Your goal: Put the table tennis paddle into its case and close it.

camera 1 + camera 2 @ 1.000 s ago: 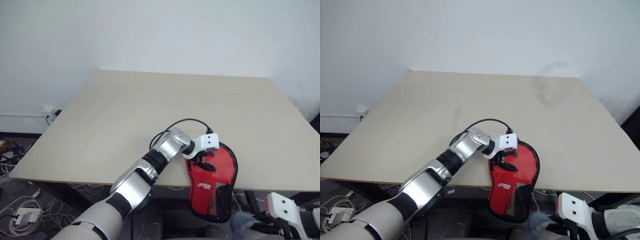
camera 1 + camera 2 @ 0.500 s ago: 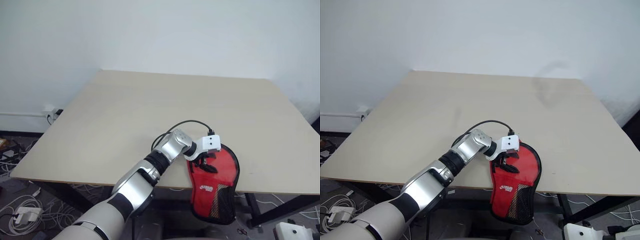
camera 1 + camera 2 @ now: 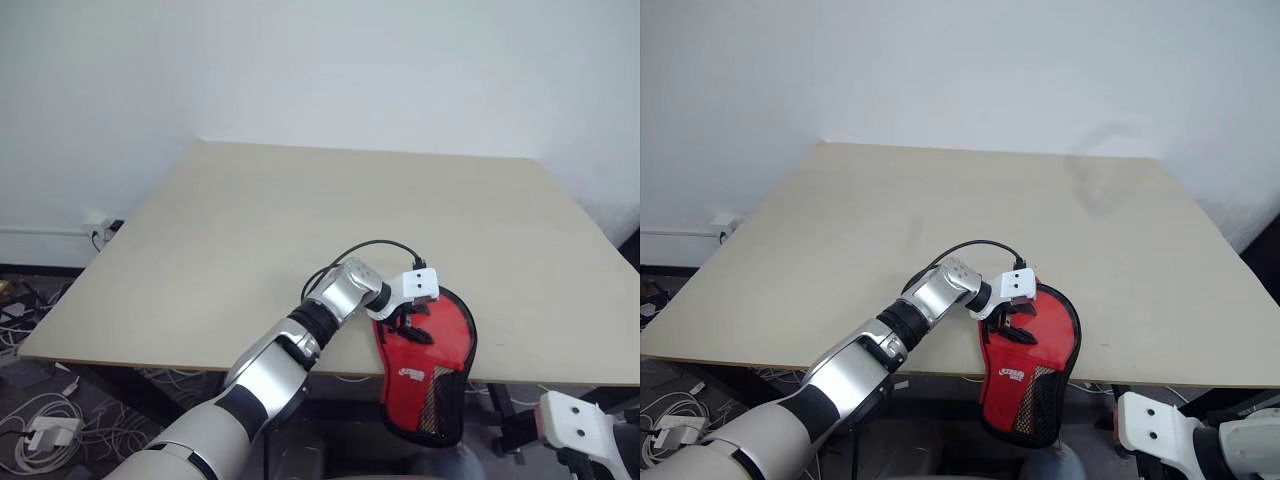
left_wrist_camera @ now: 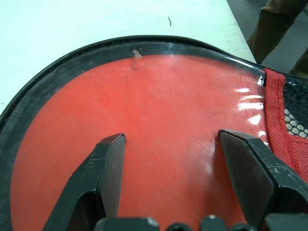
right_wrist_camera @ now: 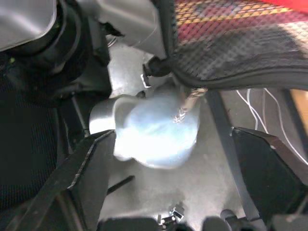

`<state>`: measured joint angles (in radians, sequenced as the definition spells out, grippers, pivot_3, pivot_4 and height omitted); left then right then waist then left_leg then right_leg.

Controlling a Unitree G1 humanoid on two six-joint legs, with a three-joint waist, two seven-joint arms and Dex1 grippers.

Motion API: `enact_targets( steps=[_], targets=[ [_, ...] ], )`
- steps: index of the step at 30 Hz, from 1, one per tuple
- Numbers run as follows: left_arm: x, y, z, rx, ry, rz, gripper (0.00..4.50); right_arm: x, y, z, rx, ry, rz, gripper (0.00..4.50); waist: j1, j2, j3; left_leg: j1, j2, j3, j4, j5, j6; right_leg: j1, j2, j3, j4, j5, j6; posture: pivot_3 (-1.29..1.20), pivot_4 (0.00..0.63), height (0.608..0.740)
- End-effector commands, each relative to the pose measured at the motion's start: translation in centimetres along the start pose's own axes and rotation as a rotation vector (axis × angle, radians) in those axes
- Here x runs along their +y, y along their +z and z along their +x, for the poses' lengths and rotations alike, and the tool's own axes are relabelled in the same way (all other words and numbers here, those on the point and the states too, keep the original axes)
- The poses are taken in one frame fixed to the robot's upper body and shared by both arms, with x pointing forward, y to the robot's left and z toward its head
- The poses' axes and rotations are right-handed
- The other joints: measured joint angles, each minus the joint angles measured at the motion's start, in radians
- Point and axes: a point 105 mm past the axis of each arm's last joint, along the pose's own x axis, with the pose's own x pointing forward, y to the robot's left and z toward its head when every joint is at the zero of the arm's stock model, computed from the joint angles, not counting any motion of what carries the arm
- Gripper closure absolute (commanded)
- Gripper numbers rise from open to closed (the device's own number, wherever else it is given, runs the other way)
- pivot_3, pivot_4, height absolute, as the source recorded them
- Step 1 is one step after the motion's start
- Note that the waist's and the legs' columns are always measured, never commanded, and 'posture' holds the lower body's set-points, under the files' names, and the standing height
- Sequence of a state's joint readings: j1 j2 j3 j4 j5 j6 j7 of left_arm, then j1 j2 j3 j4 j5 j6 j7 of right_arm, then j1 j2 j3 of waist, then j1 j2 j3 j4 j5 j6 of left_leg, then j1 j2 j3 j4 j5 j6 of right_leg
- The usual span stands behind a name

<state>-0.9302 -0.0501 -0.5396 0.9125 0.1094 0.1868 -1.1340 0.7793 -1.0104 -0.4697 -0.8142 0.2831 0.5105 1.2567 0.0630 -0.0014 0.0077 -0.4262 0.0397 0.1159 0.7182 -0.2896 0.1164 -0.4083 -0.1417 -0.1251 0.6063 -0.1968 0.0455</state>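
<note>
Count: one case (image 3: 428, 365), one paddle's red blade (image 4: 144, 144) inside it, one surface (image 3: 300, 220), two tools — left tool (image 3: 408, 322), right tool (image 5: 168, 159) — and several cables (image 3: 365, 250).

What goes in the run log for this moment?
case: overhanging near table edge, mesh end hanging | left gripper: jaws open, resting on case's clear panel | right gripper: below table edge, jaws open, empty

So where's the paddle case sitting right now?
In the head views the case lies at the table's near edge, right of centre, its mesh end hanging over, with the left hand on its round end.
</note>
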Motion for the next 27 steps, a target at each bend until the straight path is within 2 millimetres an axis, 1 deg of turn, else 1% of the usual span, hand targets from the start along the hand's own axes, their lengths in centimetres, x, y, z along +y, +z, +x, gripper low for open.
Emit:
enact_targets(
  steps=[1,3,4,9,11,14,17,20,21,23,27],
  targets=[
    [-0.6,-4.6,0.3,0.168,-0.004,-0.079,1.29,-1.1,1.7,-1.3,-0.057,-0.047,-0.016,0.53,-0.002,0.000,0.000,0.000,0.000,0.000,0.000,0.000,0.000,0.000,0.000,0.000,0.000,0.000,0.000,0.00,0.000,0.724],
    [-0.5,-4.6,0.2,0.167,0.000,-0.083,1.29,-2.0,2.3,-1.8,-0.093,-0.079,-0.007,0.53,-0.003,0.000,0.000,0.000,0.000,0.000,0.000,0.000,0.000,0.000,0.000,0.000,0.000,0.000,0.000,0.00,0.000,0.724],
    [-0.4,-4.6,0.1,0.166,0.000,-0.083,1.29,-2.8,2.7,-2.1,-0.121,-0.121,0.002,0.53,-0.004,0.000,0.000,0.000,0.000,0.000,0.000,0.000,0.000,0.000,0.000,0.000,0.000,0.000,0.000,0.00,0.000,0.724],
    [0.3,-4.8,-1.0,0.140,0.027,-0.082,1.29,-9.0,4.9,-3.5,-0.343,-0.377,0.117,0.53,-0.012,0.000,0.000,0.001,0.000,0.000,0.000,0.000,0.000,0.000,0.000,0.000,-0.001,0.000,0.000,0.00,0.000,0.724],
    [0.6,-3.8,-1.6,0.069,0.015,-0.099,1.29,-11.1,5.4,-3.2,-0.424,-0.423,0.209,0.53,-0.017,0.000,0.001,0.001,0.000,0.001,0.000,0.000,0.000,-0.001,0.000,0.000,0.000,0.000,0.000,0.00,0.000,0.724],
    [1.2,-2.1,-3.5,-0.036,0.004,-0.107,1.29,-13.1,6.4,-2.7,-0.511,-0.467,0.244,0.53,-0.030,0.003,0.002,0.000,0.000,0.001,-0.001,0.000,0.000,-0.004,-0.001,-0.001,0.001,0.002,-0.002,0.00,0.000,0.724],
    [2.0,-1.5,-5.6,-0.089,0.016,-0.116,1.29,-14.0,7.3,-2.3,-0.557,-0.469,0.248,0.53,-0.034,0.009,0.007,-0.004,0.000,0.004,-0.003,0.001,-0.002,-0.010,0.001,0.000,0.003,0.003,-0.003,0.00,0.000,0.724],
    [2.7,-1.8,-8.9,-0.113,0.030,-0.104,1.29,-14.7,7.7,-1.7,-0.577,-0.455,0.228,0.53,-0.034,0.011,0.011,-0.005,0.001,0.007,-0.005,0.005,-0.006,-0.014,0.004,0.002,0.004,0.004,-0.006,0.00,0.000,0.724],
    [2.7,-1.9,-9.9,-0.115,0.027,-0.097,1.29,-14.6,7.8,-1.5,-0.579,-0.437,0.215,0.53,-0.034,0.012,0.014,-0.005,0.001,0.009,-0.005,0.006,-0.005,-0.015,0.004,0.003,0.004,0.004,-0.006,0.00,0.000,0.724],
    [2.8,-2.2,-12.1,-0.119,0.030,-0.082,1.29,-13.8,8.1,-1.1,-0.590,-0.364,0.191,0.53,-0.035,0.012,0.019,-0.006,0.001,0.010,-0.005,0.006,-0.005,-0.016,0.004,0.004,0.004,0.004,-0.006,0.00,0.000,0.724],
    [2.4,-3.0,-16.7,-0.123,0.067,-0.094,1.29,-14.0,8.5,-0.9,-0.609,-0.348,0.179,0.53,-0.034,0.012,0.024,-0.008,0.001,0.011,-0.003,0.005,-0.004,-0.016,0.004,0.005,0.003,0.004,-0.005,0.00,0.000,0.724]
  ],
)
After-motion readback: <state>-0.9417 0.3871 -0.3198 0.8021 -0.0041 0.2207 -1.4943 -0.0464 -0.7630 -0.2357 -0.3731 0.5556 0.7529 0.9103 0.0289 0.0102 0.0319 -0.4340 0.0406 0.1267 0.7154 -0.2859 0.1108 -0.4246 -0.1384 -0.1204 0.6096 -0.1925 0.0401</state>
